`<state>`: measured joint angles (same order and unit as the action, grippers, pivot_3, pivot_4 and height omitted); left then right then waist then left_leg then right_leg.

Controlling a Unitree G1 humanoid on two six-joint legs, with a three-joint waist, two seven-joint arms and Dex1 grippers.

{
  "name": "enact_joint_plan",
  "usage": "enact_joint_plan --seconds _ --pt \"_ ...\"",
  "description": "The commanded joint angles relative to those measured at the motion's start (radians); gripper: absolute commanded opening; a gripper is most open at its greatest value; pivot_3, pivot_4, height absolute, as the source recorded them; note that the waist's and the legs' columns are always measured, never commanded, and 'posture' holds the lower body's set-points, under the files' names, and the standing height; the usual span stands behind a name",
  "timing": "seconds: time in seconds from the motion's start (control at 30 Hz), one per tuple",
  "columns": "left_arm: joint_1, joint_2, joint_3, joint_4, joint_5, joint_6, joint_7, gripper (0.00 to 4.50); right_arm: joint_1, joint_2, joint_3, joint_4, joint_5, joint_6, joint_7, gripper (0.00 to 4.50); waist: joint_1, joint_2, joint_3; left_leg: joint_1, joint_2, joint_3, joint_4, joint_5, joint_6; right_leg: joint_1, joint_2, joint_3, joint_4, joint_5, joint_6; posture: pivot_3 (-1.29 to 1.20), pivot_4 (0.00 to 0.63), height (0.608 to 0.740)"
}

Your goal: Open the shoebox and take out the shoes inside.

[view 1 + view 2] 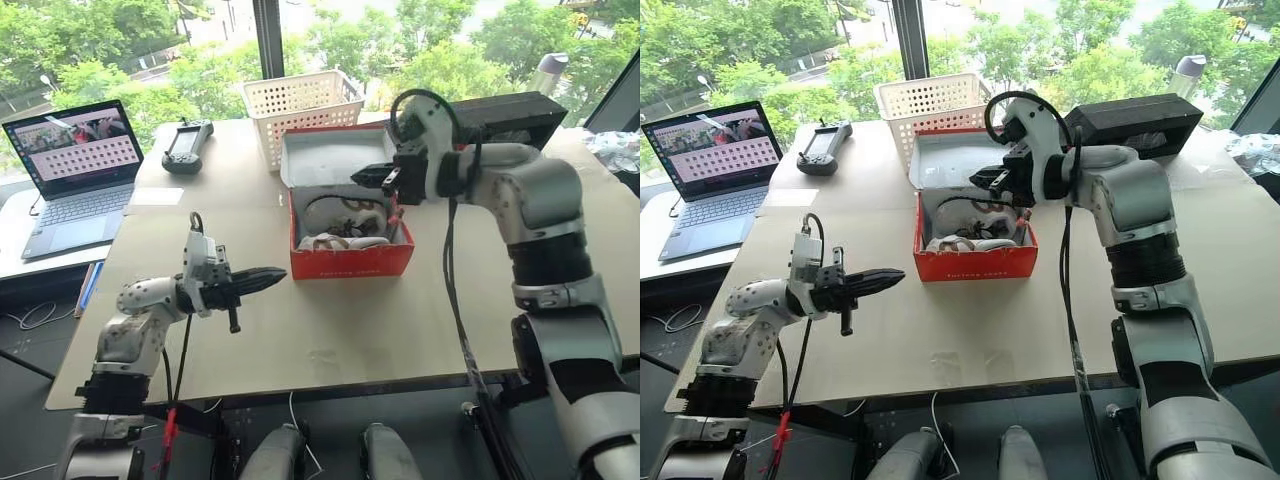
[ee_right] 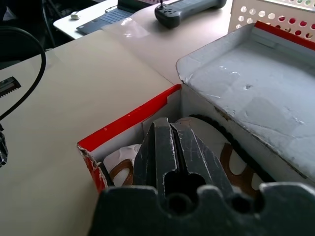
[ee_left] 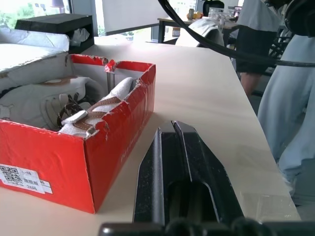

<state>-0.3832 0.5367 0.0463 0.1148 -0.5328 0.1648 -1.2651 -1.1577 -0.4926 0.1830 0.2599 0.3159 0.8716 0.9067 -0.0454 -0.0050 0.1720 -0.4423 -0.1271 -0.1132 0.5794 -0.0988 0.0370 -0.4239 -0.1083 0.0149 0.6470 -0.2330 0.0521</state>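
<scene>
Left wrist view shows a person's pale trousers (image 3: 288,108) past the table edge; both claws, left (image 1: 278,276) and right (image 1: 362,177), pressed together, empty, the right one over the lid-open red cardboard shoebox (image 1: 350,262)

Head stereo pair looks down over the table (image 1: 330,330); both wrist cameras sit close, sharing the open shoebox (image 3: 98,147).

Both arms were built of rounded silver-grey shells joined by black bands. A black cable looped over the right wrist and trailed down along the forearm; a thinner one hung beneath the left arm beside a red strand. Each gripper, left gripper (image 1: 270,277) and right gripper (image 1: 366,176), carried two tapered matte-black fingers, scuffed along their edges.
</scene>
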Motion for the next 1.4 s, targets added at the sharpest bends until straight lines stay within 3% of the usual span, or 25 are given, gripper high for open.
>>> enact_joint_plan --seconds 0.03,0.23,0.37,0.7,1.03,1.4 --pt "-0.023 -0.003 0.005 0.001 0.005 -0.032 -0.012 0.00 -0.053 0.009 0.038 0.025 -0.037 -0.077 0.045 0.05 0.002 0.000 0.000 0.000 0.000 0.000 0.000 0.000 0.000 0.000 0.000 0.000 0.000 0.000 0.000 0.00 0.150 0.738" --pt "-0.032 -0.002 0.003 0.002 0.005 -0.028 -0.011 0.00 -0.085 0.014 0.083 0.095 -0.078 -0.116 0.115 0.05 0.004 0.000 0.000 0.000 0.000 0.000 0.002 0.000 0.000 0.000 0.000 0.000 0.000 0.001 0.001 0.00 0.150 0.738" --pt "-0.028 0.001 0.002 -0.003 0.006 -0.023 -0.009 0.00 -0.085 -0.022 0.147 0.107 -0.113 -0.147 0.225 1.02 0.003 0.000 0.000 0.000 0.000 0.000 0.003 0.000 0.000 0.001 0.001 0.000 0.000 0.002 0.001 0.00 0.150 0.738" --pt "-0.004 0.000 -0.002 -0.033 0.010 -0.006 0.001 0.00 -0.070 -0.020 0.230 0.269 -0.238 -0.352 0.327 4.45 0.000 0.000 0.000 0.000 0.000 0.000 0.003 0.000 -0.001 0.000 0.002 0.000 0.000 0.002 0.001 0.00 0.150 0.738" --pt "0.009 0.008 0.001 -0.054 0.010 0.012 0.014 0.00 -0.176 -0.021 0.217 0.597 -0.373 -0.578 0.331 4.45 -0.001 0.000 0.000 0.000 0.000 0.000 0.003 0.000 -0.001 0.000 0.002 0.000 0.000 0.003 0.001 0.00 0.150 0.738" --pt "0.027 0.019 0.003 -0.087 0.009 0.045 0.029 0.00 -0.148 -0.023 0.259 0.695 -0.538 -0.799 0.317 4.45 0.000 0.000 0.000 0.001 0.000 0.001 0.003 0.000 -0.002 0.000 0.003 0.001 0.001 0.003 0.000 0.00 0.150 0.738"
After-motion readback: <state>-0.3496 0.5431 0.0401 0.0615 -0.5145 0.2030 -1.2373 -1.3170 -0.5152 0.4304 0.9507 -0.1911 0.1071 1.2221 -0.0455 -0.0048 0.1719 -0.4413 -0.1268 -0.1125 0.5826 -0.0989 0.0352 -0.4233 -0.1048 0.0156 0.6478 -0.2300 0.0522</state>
